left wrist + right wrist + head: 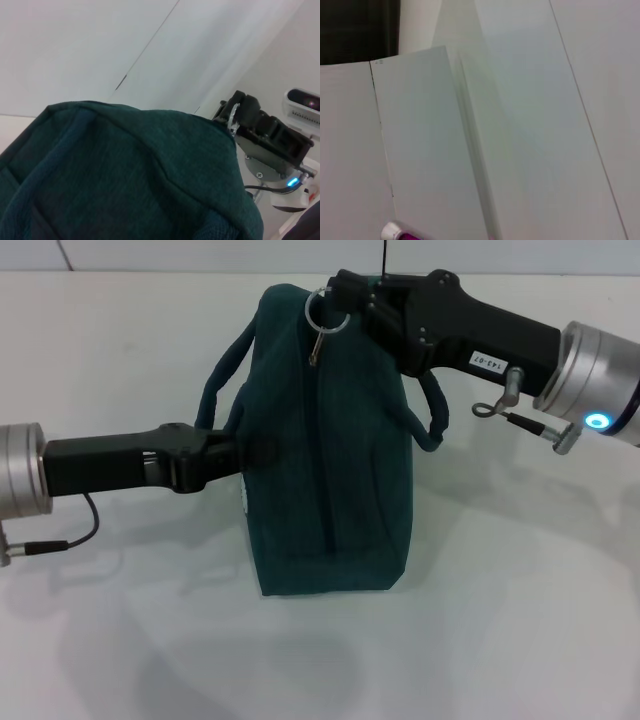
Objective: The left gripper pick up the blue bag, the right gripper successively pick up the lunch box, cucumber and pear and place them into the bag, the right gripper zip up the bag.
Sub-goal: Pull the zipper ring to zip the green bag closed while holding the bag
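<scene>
The right gripper (345, 302) pinches the metal ring zip pull (325, 312) at the top of the blue bag (325, 460). The left gripper (250, 455) is clamped on the bag's left side. The bag stands zipped, mid-table (520, 620), nearer the far edge.
</scene>
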`<action>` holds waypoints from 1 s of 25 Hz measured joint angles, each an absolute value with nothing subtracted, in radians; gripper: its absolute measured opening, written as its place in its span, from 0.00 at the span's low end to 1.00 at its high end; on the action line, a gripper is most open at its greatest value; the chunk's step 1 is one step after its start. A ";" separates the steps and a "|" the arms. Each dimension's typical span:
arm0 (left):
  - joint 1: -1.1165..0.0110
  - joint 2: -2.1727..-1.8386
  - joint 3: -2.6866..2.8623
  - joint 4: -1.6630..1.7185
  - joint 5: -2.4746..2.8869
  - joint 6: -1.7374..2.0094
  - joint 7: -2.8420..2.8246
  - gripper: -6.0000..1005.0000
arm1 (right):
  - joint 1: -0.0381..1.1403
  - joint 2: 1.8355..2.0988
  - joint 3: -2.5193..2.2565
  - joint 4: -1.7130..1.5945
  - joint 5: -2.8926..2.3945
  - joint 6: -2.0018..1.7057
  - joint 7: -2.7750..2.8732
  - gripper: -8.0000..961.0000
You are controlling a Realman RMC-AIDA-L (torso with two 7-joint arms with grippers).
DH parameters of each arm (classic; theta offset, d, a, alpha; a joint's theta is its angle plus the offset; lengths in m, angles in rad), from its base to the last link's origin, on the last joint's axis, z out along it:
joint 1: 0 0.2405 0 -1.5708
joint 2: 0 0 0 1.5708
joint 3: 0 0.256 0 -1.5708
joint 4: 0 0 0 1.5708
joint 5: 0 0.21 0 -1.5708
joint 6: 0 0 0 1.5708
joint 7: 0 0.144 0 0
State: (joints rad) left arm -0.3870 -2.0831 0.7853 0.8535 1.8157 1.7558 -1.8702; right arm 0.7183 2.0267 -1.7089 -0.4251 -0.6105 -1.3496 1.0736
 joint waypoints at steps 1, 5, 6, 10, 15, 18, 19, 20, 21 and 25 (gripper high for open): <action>-0.387 -2.083 0.785 0.853 1.817 1.756 -1.870 0.07 | 0.718 2.026 -1.709 -0.426 -0.610 -1.352 1.074 0.01; -0.389 -2.083 0.785 0.851 1.819 1.756 -1.871 0.06 | 0.718 2.026 -1.709 -0.429 -0.609 -1.365 1.074 0.01; -0.390 -2.083 0.785 0.850 1.819 1.755 -1.872 0.06 | 0.718 2.026 -1.709 -0.429 -0.609 -1.368 1.074 0.01; -0.391 -2.082 0.785 0.850 1.822 1.755 -1.870 0.06 | 0.718 2.025 -1.708 -0.428 -0.602 -1.374 1.074 0.01; -0.390 -2.081 0.786 0.850 1.823 1.756 -1.862 0.06 | 0.718 2.022 -1.707 -0.426 -0.585 -1.372 1.077 0.01; -0.385 -2.080 0.787 0.850 1.824 1.757 -1.851 0.06 | 0.719 2.022 -1.707 -0.426 -0.584 -1.367 1.078 0.01; -0.384 -2.080 0.787 0.850 1.825 1.758 -1.849 0.06 | 0.719 2.022 -1.707 -0.426 -0.584 -1.364 1.078 0.01; -0.383 -2.079 0.787 0.850 1.825 1.763 -1.844 0.06 | 0.720 2.022 -1.707 -0.426 -0.583 -1.362 1.078 0.01; -0.382 -2.079 0.787 0.850 1.825 1.769 -1.838 0.06 | 0.721 2.022 -1.706 -0.426 -0.583 -1.358 1.078 0.01; -0.380 -2.077 0.787 0.850 1.825 1.791 -1.815 0.06 | 0.725 2.023 -1.705 -0.425 -0.583 -1.326 1.078 0.01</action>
